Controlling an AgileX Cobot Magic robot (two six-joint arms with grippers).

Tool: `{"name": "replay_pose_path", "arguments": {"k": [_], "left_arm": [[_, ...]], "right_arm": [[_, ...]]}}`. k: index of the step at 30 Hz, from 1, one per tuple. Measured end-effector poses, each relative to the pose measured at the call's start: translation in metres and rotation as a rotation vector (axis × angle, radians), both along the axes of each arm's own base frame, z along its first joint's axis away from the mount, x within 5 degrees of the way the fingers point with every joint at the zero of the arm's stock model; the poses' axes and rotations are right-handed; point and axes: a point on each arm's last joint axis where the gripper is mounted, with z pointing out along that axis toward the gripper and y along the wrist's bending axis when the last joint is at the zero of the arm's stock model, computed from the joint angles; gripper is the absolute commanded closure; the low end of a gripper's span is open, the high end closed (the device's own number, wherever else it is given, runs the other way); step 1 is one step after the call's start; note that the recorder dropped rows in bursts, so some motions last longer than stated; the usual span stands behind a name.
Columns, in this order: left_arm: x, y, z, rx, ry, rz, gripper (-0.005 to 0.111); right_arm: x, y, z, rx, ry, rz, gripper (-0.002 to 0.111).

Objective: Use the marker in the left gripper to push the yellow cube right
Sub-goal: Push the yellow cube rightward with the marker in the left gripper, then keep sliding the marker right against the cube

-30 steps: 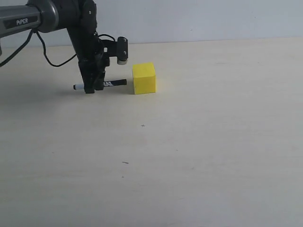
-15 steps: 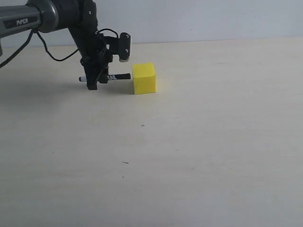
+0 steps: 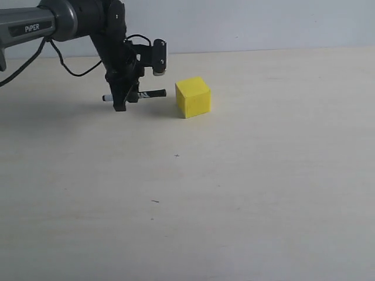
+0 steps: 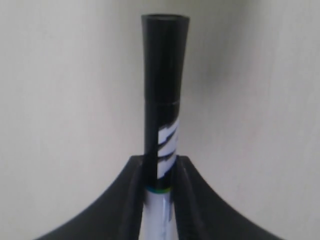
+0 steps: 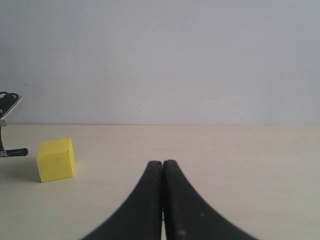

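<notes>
The yellow cube (image 3: 193,97) sits on the pale table, turned a little so one corner faces forward. Left of it, my left gripper (image 3: 120,105) is shut on the marker (image 3: 146,93), which lies level with its black end pointing at the cube. A small gap separates that end from the cube's left face. In the left wrist view the marker (image 4: 162,75) sticks out past my left gripper (image 4: 159,162), and the cube is out of that view. My right gripper (image 5: 162,164) is shut on nothing, far from the cube (image 5: 56,160); the marker's end (image 5: 17,152) shows beside the cube.
The pale table (image 3: 246,187) runs back to a light grey wall (image 3: 263,23). A few tiny dark specks (image 3: 154,201) lie on the table. The left arm's cable (image 3: 70,67) hangs behind the gripper.
The cube slid to the right and turned slightly. My left gripper rose a little and moved right with the marker, which now stops just short of the cube.
</notes>
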Motion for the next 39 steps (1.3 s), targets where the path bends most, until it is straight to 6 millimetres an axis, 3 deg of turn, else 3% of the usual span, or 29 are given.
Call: {"name": "replay_pose_path", "arguments": {"k": [8,21,27,33,39], "left_arm": [[-0.004,0.004,-0.001,0.024,0.043,0.122,0.107],[-0.016,-0.054,0.003,-0.051,-0.109,0.035,0.107],[-0.008,-0.038,0.003,-0.006,-0.124,0.033,0.107],[-0.011,-0.019,0.001,0.106,-0.011,-0.025,0.107],[-0.009,-0.024,0.024,0.036,0.029,-0.03,0.107]], "right_arm": [[0.0,0.0,0.0,0.0,0.0,0.0,0.108],[0.0,0.0,0.0,0.0,0.0,0.0,0.108],[0.0,0.0,0.0,0.0,0.0,0.0,0.108],[0.0,0.0,0.0,0.0,0.0,0.0,0.108],[0.0,0.0,0.0,0.0,0.0,0.0,0.108]]}}
